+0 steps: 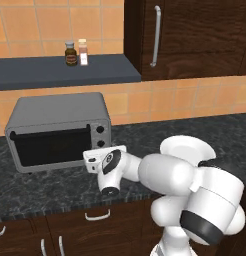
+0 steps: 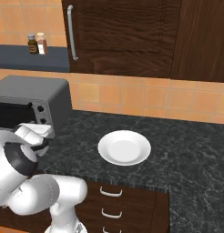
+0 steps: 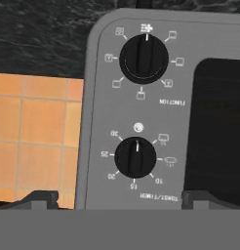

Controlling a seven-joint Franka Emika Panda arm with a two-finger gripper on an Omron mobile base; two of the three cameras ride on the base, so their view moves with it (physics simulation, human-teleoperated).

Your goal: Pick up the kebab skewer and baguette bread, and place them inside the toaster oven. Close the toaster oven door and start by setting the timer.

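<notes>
**Open gripper faces the timer knob**

The toaster oven (image 1: pixel 57 131) stands on the dark stone counter (image 1: pixel 195 132) near its back edge, against the tiled wall. Its long side runs along the wall and its front looks toward the counter's front edge. The toaster oven door (image 1: pixel 50 146) is shut, with the bar handle along its top.

The gripper (image 3: pixel 119 197) has its fingers spread wide and holds nothing. It is just in front of the knob panel at the oven's right end.

In the hand view, which is turned upside down, the timer knob (image 3: pixel 135 157) sits between the two finger tips (image 3: pixel 40 197). I judge the knob small, stiff and rather smooth. The fingers should close across its raised ridge, then turn. The ridge is in line with its white mark.

A white plate (image 2: pixel 124 147) lies well apart to the right.
</notes>
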